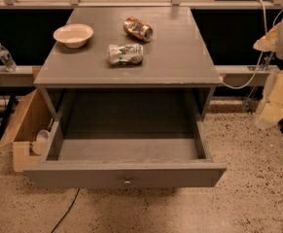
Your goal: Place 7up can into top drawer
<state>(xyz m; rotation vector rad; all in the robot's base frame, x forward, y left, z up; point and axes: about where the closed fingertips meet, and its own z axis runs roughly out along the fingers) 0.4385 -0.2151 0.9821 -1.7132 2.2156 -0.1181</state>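
Note:
The 7up can [125,54], dented and silvery-white with green markings, lies on its side near the middle of the grey cabinet top [180,62]. The top drawer [126,174] is pulled wide open below it. Its inside is bare and a small round knob [127,181] sits at its front centre. My gripper [273,103] shows as a pale shape at the right edge of the view. It is to the right of the cabinet, well away from the can, and holds nothing that I can see.
A white bowl [73,34] stands at the back left of the top. A copper-orange can [138,28] lies behind the 7up can. A cardboard box [24,125] sits on the floor to the left, a water bottle [6,57] on a ledge, and cables [257,57] hang at the right.

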